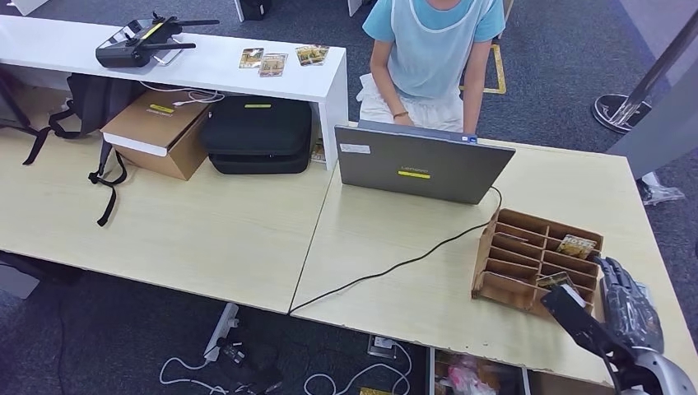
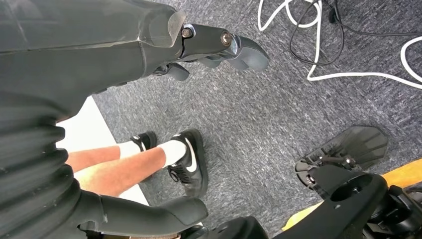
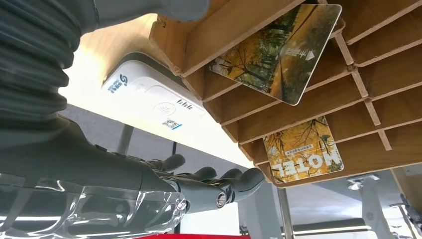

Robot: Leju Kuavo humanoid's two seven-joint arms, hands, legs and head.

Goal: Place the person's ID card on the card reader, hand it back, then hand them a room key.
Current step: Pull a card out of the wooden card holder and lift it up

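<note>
Right hand beside the wooden rack — fingers spread, holding nothing. 2 room key cards stick out of slots just ahead of it; white card reader beyond. Left hand hangs over carpet, slack, far off.

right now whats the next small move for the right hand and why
Probably ease the right hand toward the wooden slotted card rack to pinch a yellow printed hotel key card. The hand holds nothing and sits beside the rack, where the cards jut out.
</note>
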